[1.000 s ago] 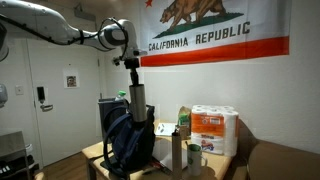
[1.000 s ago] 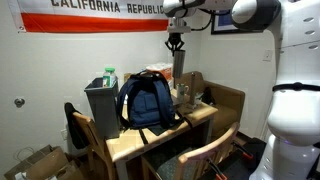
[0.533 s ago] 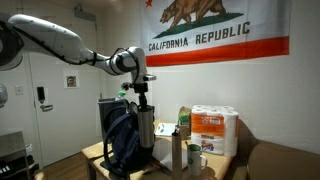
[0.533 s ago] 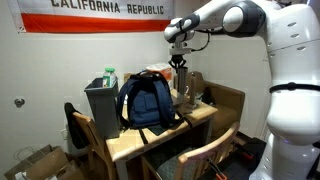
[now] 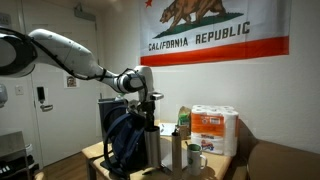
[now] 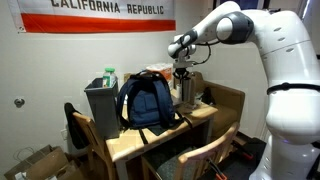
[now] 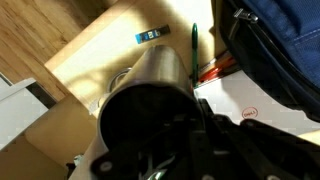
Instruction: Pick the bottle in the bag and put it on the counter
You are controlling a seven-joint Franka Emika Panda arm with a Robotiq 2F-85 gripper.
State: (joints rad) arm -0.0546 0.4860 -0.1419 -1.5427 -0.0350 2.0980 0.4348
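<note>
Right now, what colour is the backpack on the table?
The backpack is navy blue with darker, near-black edges and straps; it shows best in an exterior view.

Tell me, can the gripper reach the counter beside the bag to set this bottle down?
Probably yes. The gripper holds the bottle upright beside the bag, and the wrist view shows some bare counter next to it; pens, a small blue-and-black packet and a flat white object lie close.

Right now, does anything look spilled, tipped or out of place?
Nothing stands out. The silver metallic bottle sits upright in the gripper beside the navy soft backpack; the tan wooden counter is cluttered, but nothing looks spilled.
</note>
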